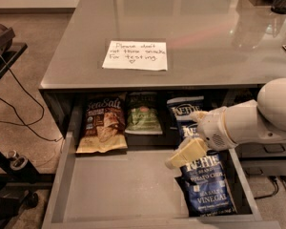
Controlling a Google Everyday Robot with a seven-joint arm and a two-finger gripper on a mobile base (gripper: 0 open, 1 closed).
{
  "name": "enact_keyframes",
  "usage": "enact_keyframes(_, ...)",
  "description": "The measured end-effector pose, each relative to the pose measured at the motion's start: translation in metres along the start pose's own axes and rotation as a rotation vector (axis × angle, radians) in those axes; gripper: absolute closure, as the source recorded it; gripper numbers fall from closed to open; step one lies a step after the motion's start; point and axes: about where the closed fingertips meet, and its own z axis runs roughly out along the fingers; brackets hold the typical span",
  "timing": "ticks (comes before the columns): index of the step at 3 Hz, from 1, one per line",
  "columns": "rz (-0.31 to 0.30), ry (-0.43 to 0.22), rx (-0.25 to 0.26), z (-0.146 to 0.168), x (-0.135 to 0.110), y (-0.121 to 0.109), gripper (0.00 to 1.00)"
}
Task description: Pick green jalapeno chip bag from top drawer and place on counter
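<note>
Risk lay with the open, empty gripper (pixel 183 138) over the right side of the top drawer (pixel 119 185), above the blue Kettle bags (pixel 207 185): it could grab one instead of the green jalapeno chip bag (pixel 144 114) at that drawer's back middle.

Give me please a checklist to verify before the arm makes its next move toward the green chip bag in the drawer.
1. The top drawer is pulled open: ok.
2. The green jalapeno chip bag is in view, at the drawer's back between the Sea Salt bag and the blue Kettle bags: ok.
3. The pincer is above the green jalapeno chip bag: not ok; it hovers over the blue Kettle bags, farther right in the view.
4. The bag is free of its neighbours: cannot tell; its edges lie close to both.
5. The counter shows bare surface beside the paper note: ok.
</note>
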Motion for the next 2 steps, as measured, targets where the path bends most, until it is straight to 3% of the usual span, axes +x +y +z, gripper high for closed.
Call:
enact_keyframes(1, -0.045, -0.051, 0.026, 0.021, -0.006, -0.011, 0.0)
enact_keyframes(2, -0.133, -0.135, 0.069, 0.059, -0.024, -0.029, 0.0)
